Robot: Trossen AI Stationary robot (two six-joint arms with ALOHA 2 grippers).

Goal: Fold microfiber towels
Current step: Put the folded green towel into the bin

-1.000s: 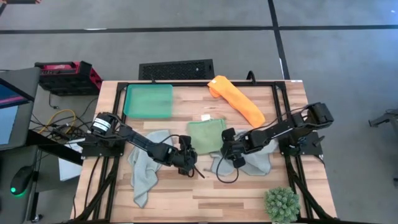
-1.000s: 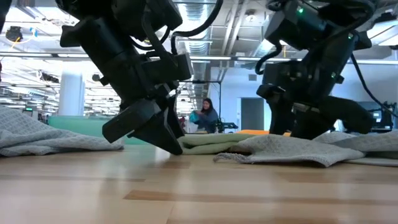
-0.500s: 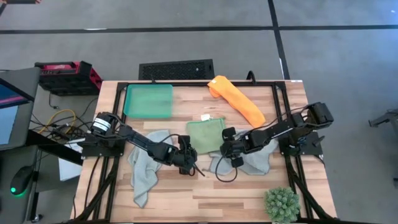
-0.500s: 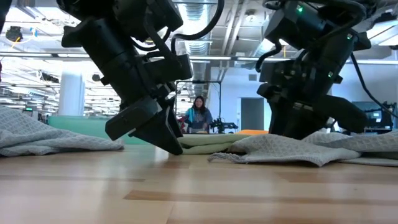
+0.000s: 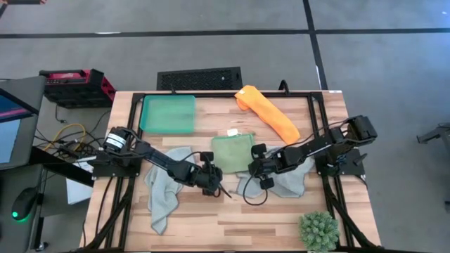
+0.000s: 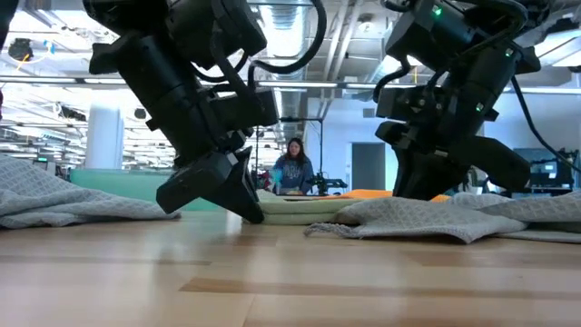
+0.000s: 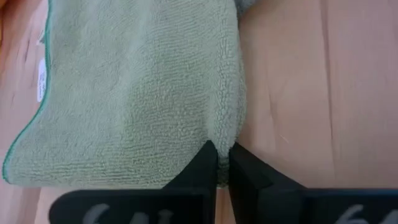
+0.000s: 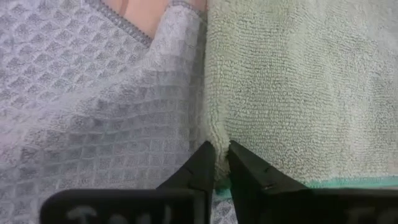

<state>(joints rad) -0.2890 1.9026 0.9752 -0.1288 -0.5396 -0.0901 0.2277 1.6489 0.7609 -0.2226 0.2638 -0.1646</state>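
At the middle of the wooden table, lying flat, the light green towel, white tag at its far edge toward the green tray. Pinched at both near corners: left gripper with jaws clenched on one corner, right gripper with jaws closed on the other. Crowded on either side: one pale grey towel rumpled under the left arm, a second grey towel bunched beneath the right arm and butting against the green one. Well apart, toward the far edge, the orange towel; at the near right corner, the spiky plant ball. From the left wrist view, the terry pile puckered between the fingertips, bare wood beside it. From the right wrist view, the waffle-weave grey cloth pressed right alongside the pinch, possibly caught a little too, hard to tell. From the low view only, the room beyond: a person standing far behind the table, framed between the two arms.
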